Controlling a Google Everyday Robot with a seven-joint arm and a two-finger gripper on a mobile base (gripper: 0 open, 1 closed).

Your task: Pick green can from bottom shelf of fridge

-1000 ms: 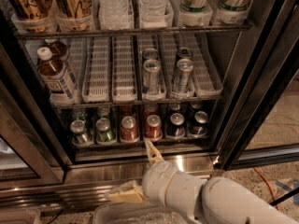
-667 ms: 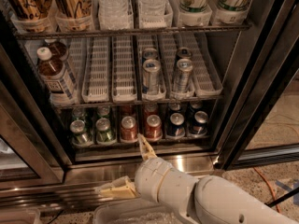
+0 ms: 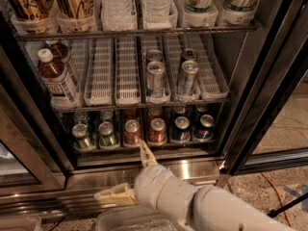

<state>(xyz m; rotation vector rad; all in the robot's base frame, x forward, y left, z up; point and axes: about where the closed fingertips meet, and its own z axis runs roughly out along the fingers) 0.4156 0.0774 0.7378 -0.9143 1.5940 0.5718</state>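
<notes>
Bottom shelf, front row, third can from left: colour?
Short aluminium can: red-brown, silver lid, best in camera view. Cream tool sits open just below it.

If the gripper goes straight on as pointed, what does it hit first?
Probably the red can: the open gripper sits below the bottom shelf, upper finger aimed there, beside the nearest green can. Depth unclear.

- The short green aluminium can [image 3: 108,134] with a silver lid stands upright at the front of the second lane from the left, just beside another green can like it.
- The low, dark wire bottom shelf [image 3: 192,143] holds rows of green, red-brown and dark blue cans.
- The large black-framed drinks fridge [image 3: 250,105] stands with its door open.
- The cream two-finger gripper [image 3: 119,170] is below the shelf, fingers spread wide.
</notes>
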